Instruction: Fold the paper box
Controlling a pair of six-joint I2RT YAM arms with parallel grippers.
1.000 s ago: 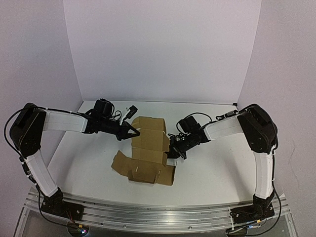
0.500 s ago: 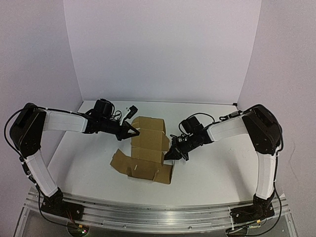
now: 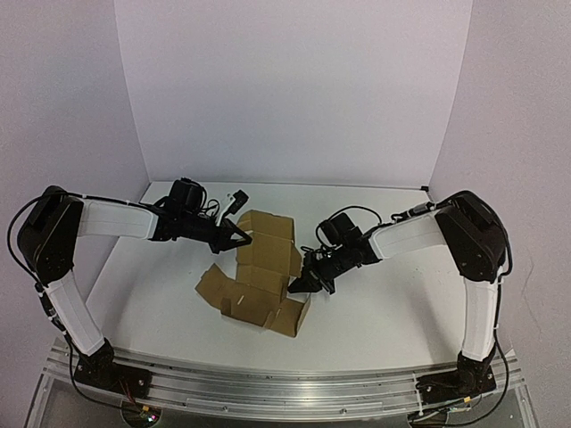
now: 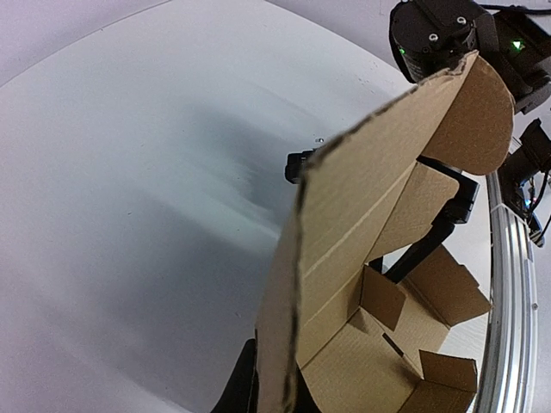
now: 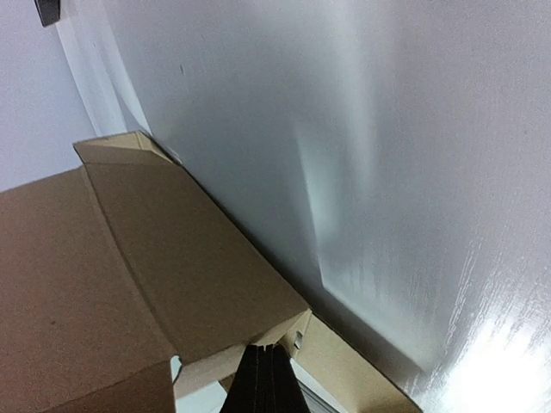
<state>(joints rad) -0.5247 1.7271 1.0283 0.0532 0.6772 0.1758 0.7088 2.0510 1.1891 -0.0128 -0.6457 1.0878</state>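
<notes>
The paper box (image 3: 263, 267) is brown cardboard, half opened out at the middle of the table, with its flaps spread toward the near edge. My left gripper (image 3: 243, 239) is shut on the upright far-left panel; in the left wrist view that panel's edge (image 4: 297, 284) runs up from between the fingertips of the left gripper (image 4: 274, 383). From the right, my right gripper (image 3: 299, 285) presses its shut tips against the box's right side. The right wrist view has the right gripper (image 5: 271, 354) touching a folded corner of the box (image 5: 129, 258), with nothing between its fingers.
The small black rectangular object (image 3: 239, 200) near the box is the camera on my left arm's wrist. White walls close the table at the back and both sides. The aluminium rail (image 3: 285, 388) with the arm bases runs along the near edge.
My right gripper has moved left and toward the near edge, pushing the box's side. The box's near flaps have shifted left and turned a little. The left gripper has held still.
</notes>
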